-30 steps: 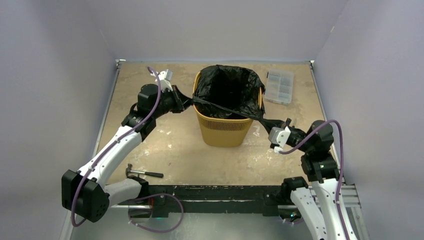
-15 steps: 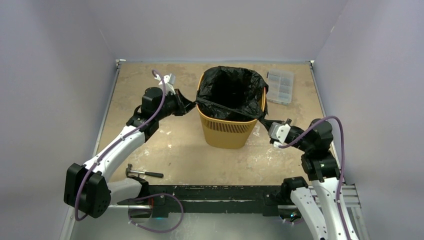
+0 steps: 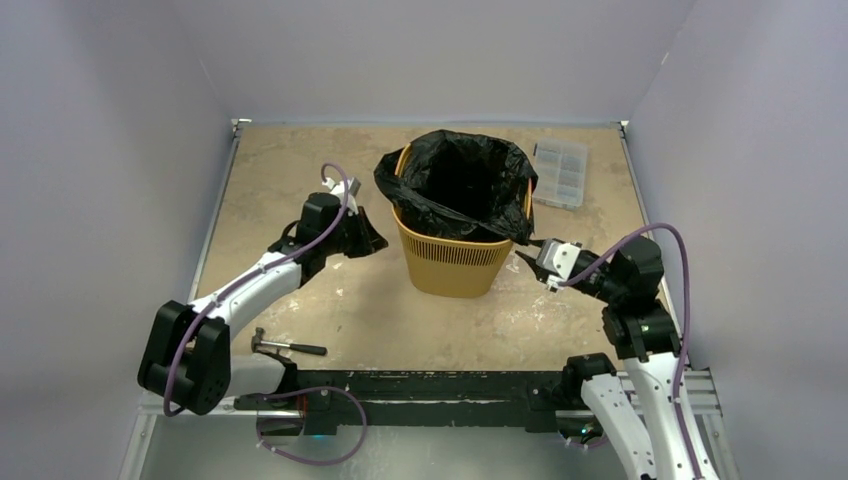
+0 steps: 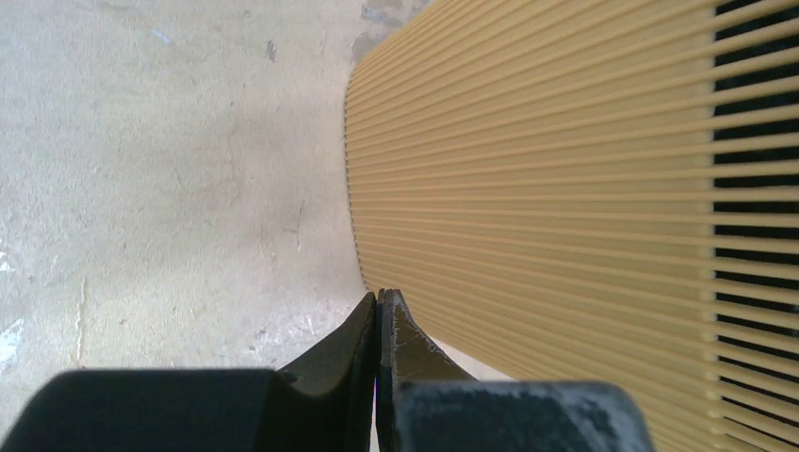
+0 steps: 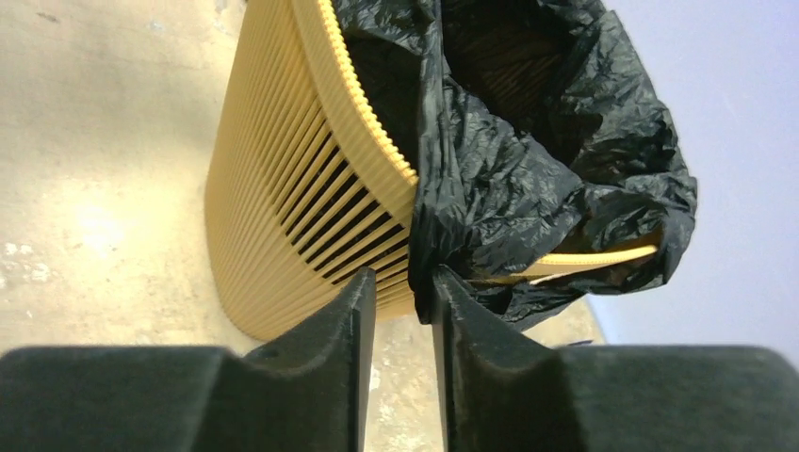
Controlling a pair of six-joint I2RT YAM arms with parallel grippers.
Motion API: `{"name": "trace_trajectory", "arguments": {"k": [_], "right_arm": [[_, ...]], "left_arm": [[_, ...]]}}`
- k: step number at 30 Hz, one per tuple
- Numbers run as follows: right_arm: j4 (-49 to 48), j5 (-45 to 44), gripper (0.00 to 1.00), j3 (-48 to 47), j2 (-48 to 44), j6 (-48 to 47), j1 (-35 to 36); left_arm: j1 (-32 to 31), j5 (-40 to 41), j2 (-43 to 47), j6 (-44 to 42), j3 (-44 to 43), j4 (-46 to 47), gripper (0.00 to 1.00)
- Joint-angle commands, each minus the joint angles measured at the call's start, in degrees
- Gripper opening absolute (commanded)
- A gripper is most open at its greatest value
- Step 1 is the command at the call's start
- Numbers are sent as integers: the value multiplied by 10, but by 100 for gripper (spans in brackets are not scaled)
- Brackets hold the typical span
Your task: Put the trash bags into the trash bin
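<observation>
One trash bin (image 3: 450, 250) standing upright mid-bench (image 3: 290, 170). One black trash bag (image 3: 455, 185) sitting inside bin, film draping over rim. Left fingers (image 4: 378, 306) pressing together, empty, at bin's 9 o'clock beside mesh wall. Right fingers (image 5: 441, 292) standing slightly apart at 4 o'clock, bag hem hanging just at tips, not clamped. One clear box (image 3: 559, 172) lying at 2 o'clock, one hammer (image 3: 288, 346) at 7 o'clock.

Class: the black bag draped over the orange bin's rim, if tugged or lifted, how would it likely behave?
The trash bag is probably floppy: its wrinkled film sags in folds over the trash bin rim. It looks thin, so likely light; a tug might pull it off. Its glossy surface may slip in a grip.
</observation>
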State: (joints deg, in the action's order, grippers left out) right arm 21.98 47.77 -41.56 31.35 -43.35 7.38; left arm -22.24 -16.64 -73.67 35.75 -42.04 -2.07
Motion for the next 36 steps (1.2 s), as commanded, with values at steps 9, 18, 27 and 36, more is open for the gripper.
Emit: {"name": "trace_trajectory", "arguments": {"k": [9,18,27,36], "right_arm": [[-27,-18,78,-69,-57,86,-2],[-211,-257,91,-88,-46,395,-3],[-60,-381,83,-248,173,629,-3],[-72,-209,70,-200,212,733,-57]], "left_arm": [[3,161,102,-9,-58,-80,22],[68,192,124,-41,-150,-111,51],[133,-82,-22,-36,-299,-18,62],[135,-215,-108,-13,-301,49,58]]}}
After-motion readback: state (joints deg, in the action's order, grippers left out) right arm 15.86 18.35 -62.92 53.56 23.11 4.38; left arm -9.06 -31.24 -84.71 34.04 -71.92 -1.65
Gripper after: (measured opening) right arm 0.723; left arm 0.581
